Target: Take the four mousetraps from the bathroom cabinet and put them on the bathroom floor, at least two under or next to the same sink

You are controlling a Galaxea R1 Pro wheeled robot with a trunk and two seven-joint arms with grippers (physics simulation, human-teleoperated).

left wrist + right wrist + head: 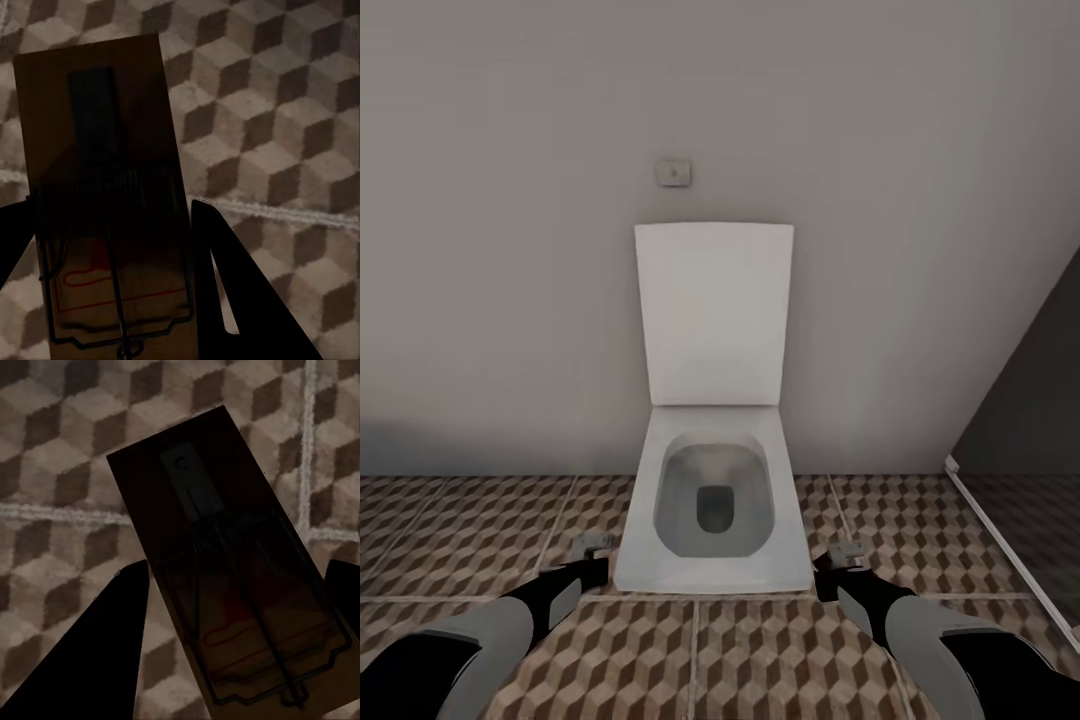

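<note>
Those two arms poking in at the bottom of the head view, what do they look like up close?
Each arm is a rounded tube, light grey on its top with glossy black sections at the wrist and near the camera. The left end effector and right end effector are small grey metal pieces. In the wrist views their fingers show as flat, dark, tapering wedges. No cables or markings are visible.

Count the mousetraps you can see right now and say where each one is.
2. One mousetrap sits between the left gripper fingers, above the tiled floor. The other mousetrap sits between the right gripper fingers. Others may lie out of view.
</note>
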